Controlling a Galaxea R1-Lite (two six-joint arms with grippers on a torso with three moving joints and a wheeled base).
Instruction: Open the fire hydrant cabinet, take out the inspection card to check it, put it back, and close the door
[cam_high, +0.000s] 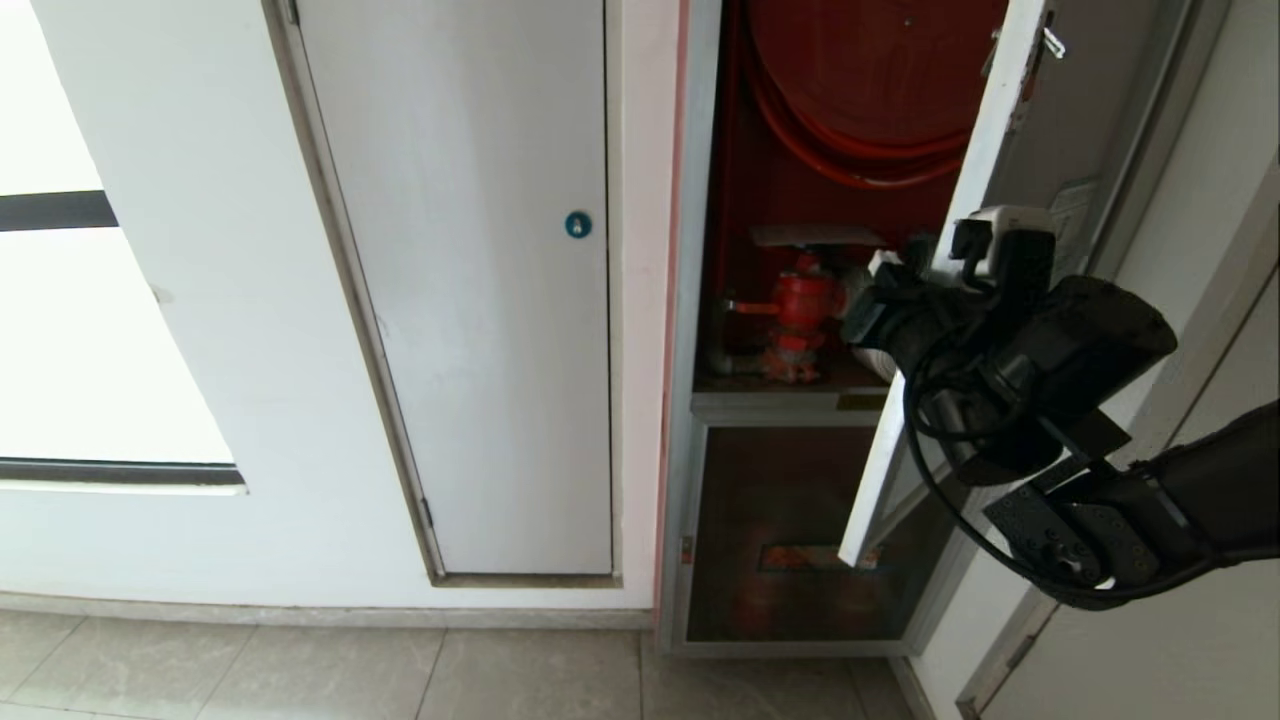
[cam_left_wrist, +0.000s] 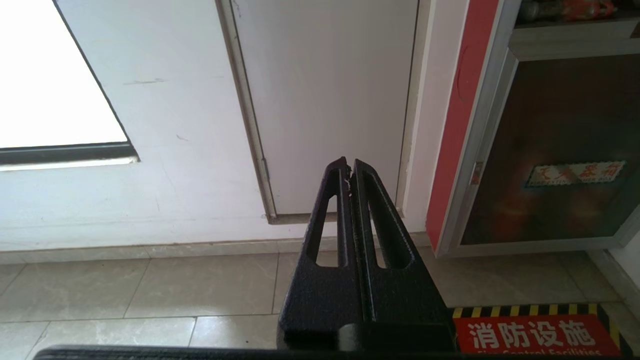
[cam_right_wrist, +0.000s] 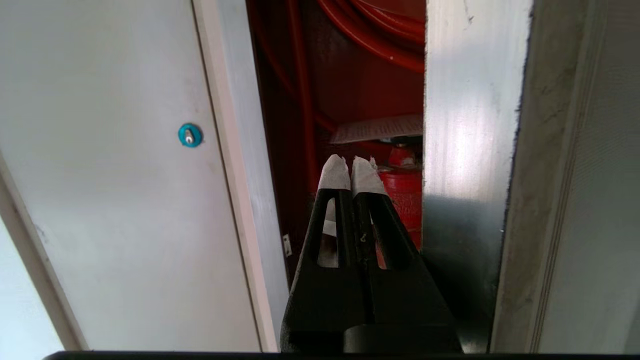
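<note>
Standing open, fire hydrant cabinet (cam_high: 790, 130), inspection card (cam_high: 815, 236) atop valve (cam_high: 800, 310)

Brushed aluminium door (cam_high: 975, 200) frame, glossy red-painted valve (cam_high: 800, 305), matt paper inspection card (cam_high: 815, 236).

Inspection card (cam_high: 815, 236) lying flat atop red valve (cam_high: 800, 305).

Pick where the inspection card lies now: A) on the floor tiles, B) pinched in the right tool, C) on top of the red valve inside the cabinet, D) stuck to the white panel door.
C: the inspection card lies flat on the red valve, while the right tool is shut and empty.
</note>
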